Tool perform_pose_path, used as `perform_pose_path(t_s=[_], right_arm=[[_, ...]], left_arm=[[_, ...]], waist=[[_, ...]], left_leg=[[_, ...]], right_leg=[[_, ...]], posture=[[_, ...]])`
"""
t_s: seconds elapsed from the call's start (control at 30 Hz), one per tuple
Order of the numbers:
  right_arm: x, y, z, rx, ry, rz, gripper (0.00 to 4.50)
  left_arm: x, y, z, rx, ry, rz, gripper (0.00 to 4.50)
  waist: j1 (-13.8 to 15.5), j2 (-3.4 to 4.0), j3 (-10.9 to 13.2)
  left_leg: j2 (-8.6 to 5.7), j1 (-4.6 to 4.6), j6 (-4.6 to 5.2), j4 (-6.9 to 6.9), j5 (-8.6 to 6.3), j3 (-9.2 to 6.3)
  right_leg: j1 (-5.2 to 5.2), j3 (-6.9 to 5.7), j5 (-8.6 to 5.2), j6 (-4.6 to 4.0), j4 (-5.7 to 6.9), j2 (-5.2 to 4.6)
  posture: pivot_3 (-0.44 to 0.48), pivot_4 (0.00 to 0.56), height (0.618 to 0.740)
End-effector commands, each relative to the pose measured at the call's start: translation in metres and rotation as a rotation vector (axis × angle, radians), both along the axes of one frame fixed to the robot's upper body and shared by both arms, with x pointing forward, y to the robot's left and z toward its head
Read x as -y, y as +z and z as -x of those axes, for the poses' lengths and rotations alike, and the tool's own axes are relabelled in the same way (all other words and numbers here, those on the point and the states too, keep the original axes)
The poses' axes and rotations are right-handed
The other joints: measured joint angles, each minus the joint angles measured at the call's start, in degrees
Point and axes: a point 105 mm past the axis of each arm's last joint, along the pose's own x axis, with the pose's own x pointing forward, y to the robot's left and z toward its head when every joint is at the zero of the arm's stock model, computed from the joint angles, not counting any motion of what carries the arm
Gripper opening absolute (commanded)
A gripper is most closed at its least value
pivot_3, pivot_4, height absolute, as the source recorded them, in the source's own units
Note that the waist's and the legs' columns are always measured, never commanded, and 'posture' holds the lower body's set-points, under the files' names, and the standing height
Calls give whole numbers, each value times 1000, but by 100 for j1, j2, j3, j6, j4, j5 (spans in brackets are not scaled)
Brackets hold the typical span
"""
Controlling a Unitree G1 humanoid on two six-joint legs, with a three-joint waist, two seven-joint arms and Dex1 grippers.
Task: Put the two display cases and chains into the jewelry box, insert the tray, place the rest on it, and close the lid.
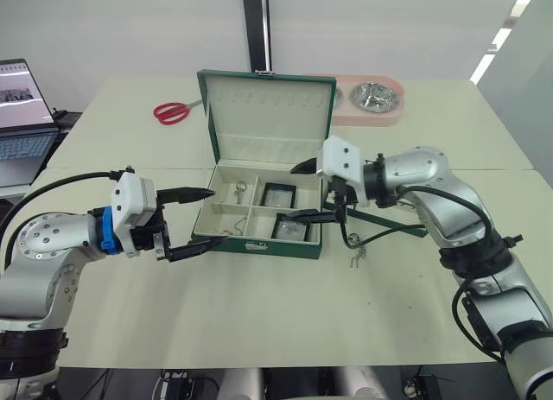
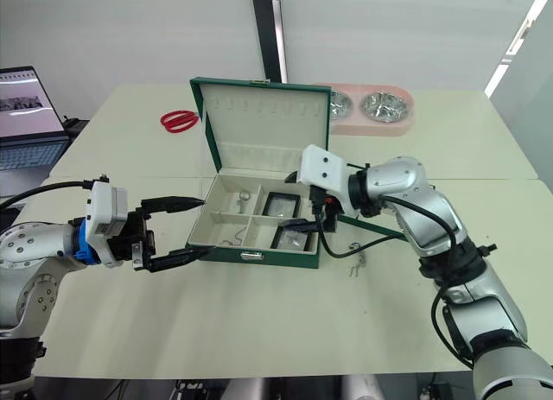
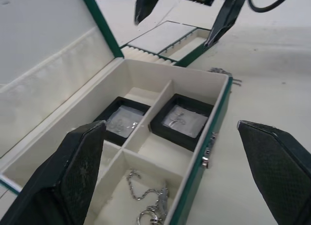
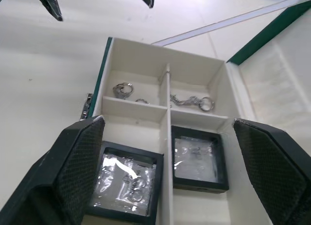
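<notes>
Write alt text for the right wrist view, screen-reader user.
Open jewelry box seen from above between two open end effector fingers: two black-framed display cases lie in its two nearer cream compartments, small silvery chains in the two farther ones. The lid stands open alongside.

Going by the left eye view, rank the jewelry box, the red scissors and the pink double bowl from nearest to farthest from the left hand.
1. The jewelry box: just right of the left hand, whose fingertips sit at its near-left corner.
2. The red scissors: farther back on the table, left of the open lid.
3. The pink double bowl: at the far right, behind the box.
</notes>
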Motion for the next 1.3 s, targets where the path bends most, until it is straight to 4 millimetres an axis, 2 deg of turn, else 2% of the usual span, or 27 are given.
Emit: perform_pose_path(t_s=[0.03,0.27,0.37,0.47,0.7,0.77,0.9,1.3], right_arm=[[38,25,-1,57,-150,-94,4471],[110,15,11,144,-426,-105,4471],[144,-3,23,143,-526,-42,4471],[187,-22,36,132,-662,-5,4471],[236,-56,60,56,-863,-124,4471],[246,-67,67,38,-908,-132,4471],[251,-76,71,23,-925,-130,4471],[253,-85,70,1,-909,-104,4471]], left_arm=[[-28,11,-4,-15,158,108,4500],[-93,-9,-8,-30,466,166,4500],[-112,-18,-7,-17,578,184,4500],[-132,-43,5,-75,676,181,4500],[-155,-77,25,-113,819,184,4500],[-158,-83,29,-118,844,182,4500],[-162,-86,30,-112,881,195,4500],[-160,-85,23,-102,864,195,4500]], waist=[[1,0,0],[11,0,0],[17,-2,-1],[25,-3,-2],[0,-9,-6],[10,-10,-7],[7,-9,-7],[10,-10,-8]], left_leg=[[0,0,0,0,0,0],[1,1,0,-5,0,0],[0,1,1,-4,-1,1],[-2,3,1,-5,-1,1],[3,24,0,-7,-1,2],[3,26,0,-9,-1,2],[2,27,1,-10,-1,3],[2,36,0,-10,-2,3]], right_leg=[[0,0,0,0,-1,0],[3,-1,0,0,-7,-1],[7,0,0,1,-12,-1],[13,0,0,1,-18,-2],[27,0,0,1,-8,-1],[31,0,-1,1,-14,-2],[32,1,-1,1,-15,-2],[42,1,-1,1,-16,-1]], posture=[[0,150,740],[0,150,740],[0,150,740],[0,150,740],[0,150,740],[0,150,740],[0,150,740],[0,150,740]])
